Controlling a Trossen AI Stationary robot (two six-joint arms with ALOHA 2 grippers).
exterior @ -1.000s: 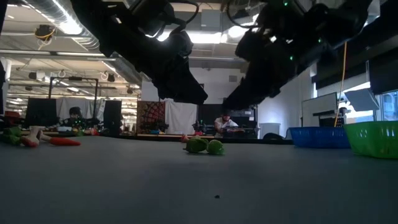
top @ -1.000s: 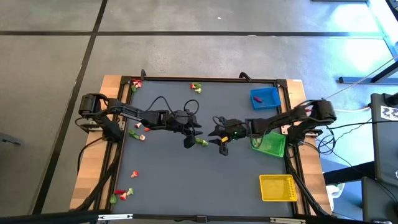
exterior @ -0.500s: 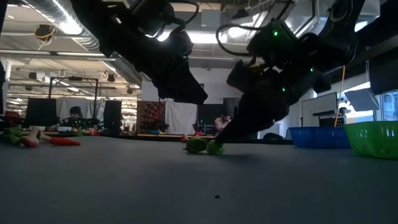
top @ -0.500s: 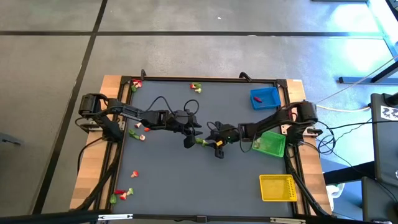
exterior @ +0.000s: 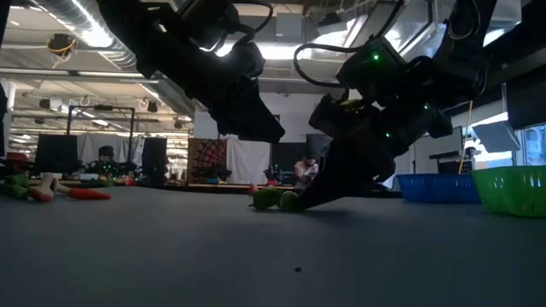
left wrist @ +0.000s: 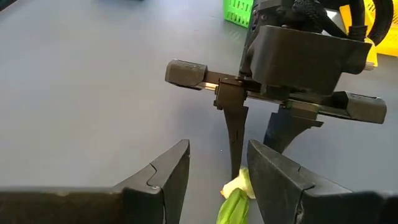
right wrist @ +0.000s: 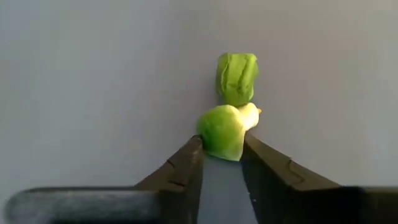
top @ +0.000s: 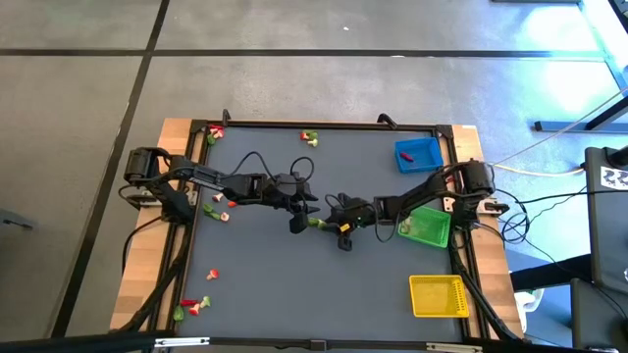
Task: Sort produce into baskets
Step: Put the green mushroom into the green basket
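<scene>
Grey tabletop point(top: 294, 275), mid-area: green produce being gripped.
R gripper point(right wrist: 222, 152) has been lowered from above the piece and pinched onto green produce point(right wrist: 225, 130), so pickup is judged underway; green basket point(top: 427, 227) sits close by. L gripper point(left wrist: 217, 168) is held spread just beside. Two green lumps touching; long axis runs straight away from R gripper.

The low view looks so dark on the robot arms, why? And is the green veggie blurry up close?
Low view: bright ceiling lights behind the arms turn them into near-black shapes. Right wrist view: the green piece between the right gripper fingers looks slightly soft and unevenly lit. Left wrist view: the left gripper fingers look slightly soft.
</scene>
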